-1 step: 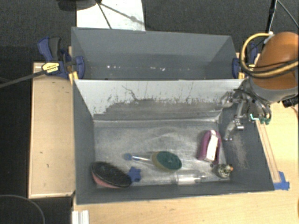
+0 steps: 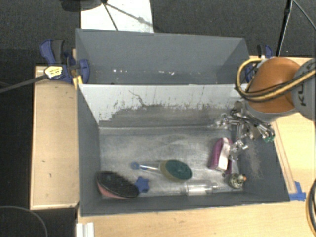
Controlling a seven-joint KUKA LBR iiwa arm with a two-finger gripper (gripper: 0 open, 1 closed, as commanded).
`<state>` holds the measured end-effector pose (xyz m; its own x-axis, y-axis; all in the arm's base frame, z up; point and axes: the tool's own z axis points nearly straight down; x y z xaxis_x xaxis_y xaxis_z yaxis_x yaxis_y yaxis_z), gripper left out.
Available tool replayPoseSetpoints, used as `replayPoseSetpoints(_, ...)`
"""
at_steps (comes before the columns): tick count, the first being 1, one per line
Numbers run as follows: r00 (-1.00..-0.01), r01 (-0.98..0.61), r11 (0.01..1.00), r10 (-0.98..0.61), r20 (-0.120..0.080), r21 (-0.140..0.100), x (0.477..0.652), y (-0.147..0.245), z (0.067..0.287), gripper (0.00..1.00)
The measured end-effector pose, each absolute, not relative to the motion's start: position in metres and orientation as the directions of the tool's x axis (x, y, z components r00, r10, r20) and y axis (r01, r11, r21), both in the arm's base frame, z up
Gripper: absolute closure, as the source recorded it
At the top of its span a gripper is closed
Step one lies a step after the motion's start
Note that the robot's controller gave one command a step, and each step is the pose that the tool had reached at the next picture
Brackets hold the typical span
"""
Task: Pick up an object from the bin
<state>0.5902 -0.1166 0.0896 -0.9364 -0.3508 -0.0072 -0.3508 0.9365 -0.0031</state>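
Beside purple object (image 2: 216,153), gripper (image 2: 235,177) hangs.

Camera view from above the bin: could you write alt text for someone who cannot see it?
A robot arm's gripper hangs in the right of a grey metal bin, beside a purple oblong object. Along the near wall lie a round dark brush with a pink rim, a teal-headed scrubber and a clear plastic tube.

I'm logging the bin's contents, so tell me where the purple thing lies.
In the camera view, the purple thing lies on the bin floor toward the right, just left of the gripper, with the green-headed brush further left.
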Motion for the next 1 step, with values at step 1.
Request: replayPoseSetpoints(1,-0.727,-0.687,0.727,-0.687,-0.001,0.001,0.5772,-0.0748,0.1012,0.0)
